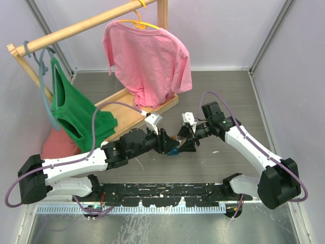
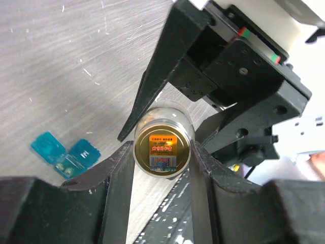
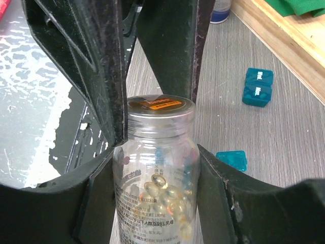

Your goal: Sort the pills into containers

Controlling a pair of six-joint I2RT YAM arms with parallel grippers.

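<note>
A clear pill bottle (image 3: pixel 157 173) with several yellowish pills (image 3: pixel 167 195) inside is held above the table, my right gripper (image 3: pixel 155 168) shut around its body. My left gripper (image 2: pixel 162 157) meets it end-on, both fingers pressed against the sides of the gold cap (image 2: pixel 162 151). In the top view the two grippers, left (image 1: pixel 165 141) and right (image 1: pixel 187 140), face each other at mid-table. One teal container (image 2: pixel 66 155) lies on the table below with its lids open. Another container (image 3: pixel 257 87) lies shut farther off, and a teal piece (image 3: pixel 232 159) shows beside my right finger.
A wooden clothes rack stands at the back left with a pink shirt (image 1: pixel 147 61) and a green top (image 1: pixel 76 112) on hangers; its wooden base (image 1: pixel 132 109) lies just behind the grippers. A small white bottle (image 3: pixel 221 10) stands near that base.
</note>
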